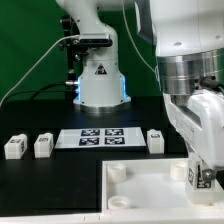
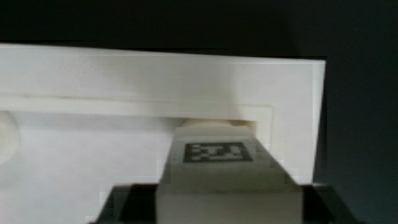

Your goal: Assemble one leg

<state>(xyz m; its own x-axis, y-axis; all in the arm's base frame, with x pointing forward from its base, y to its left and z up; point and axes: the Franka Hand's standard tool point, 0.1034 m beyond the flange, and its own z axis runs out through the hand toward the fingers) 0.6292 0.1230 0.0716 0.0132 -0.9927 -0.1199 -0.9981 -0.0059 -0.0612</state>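
A white leg (image 1: 203, 178) is held in the end effector (image 1: 203, 182) at the exterior view's right, above the near part of the desk (image 1: 30, 185). The leg stands upright, with its long axis vertical and its lower end pointing down at a large flat white panel (image 1: 150, 195). The leg's black-and-white tag (image 1: 203, 179) faces the exterior camera.

The arm (image 1: 185, 50) comes in from the upper right of the exterior view. It fills that corner, and its wrist is turned straight down over the panel's near right corner.

The wrist view looks down along the leg (image 2: 217, 160). Dark fingers (image 2: 128, 205) press on both of its sides, so the end effector (image 2: 217, 205) is closed narrow around it. The leg's far end meets a rounded socket (image 2: 222, 123) at the panel's (image 2: 107, 90) corner. Whether it is seated in the socket cannot be told.

Only the exterior view shows the rest of the desk. A marker board (image 1: 100, 137) lies flat beyond the panel. Loose legs stand beside the marker board: two (image 1: 14, 147) (image 1: 43, 145) at its left and one (image 1: 155, 139) at its right.
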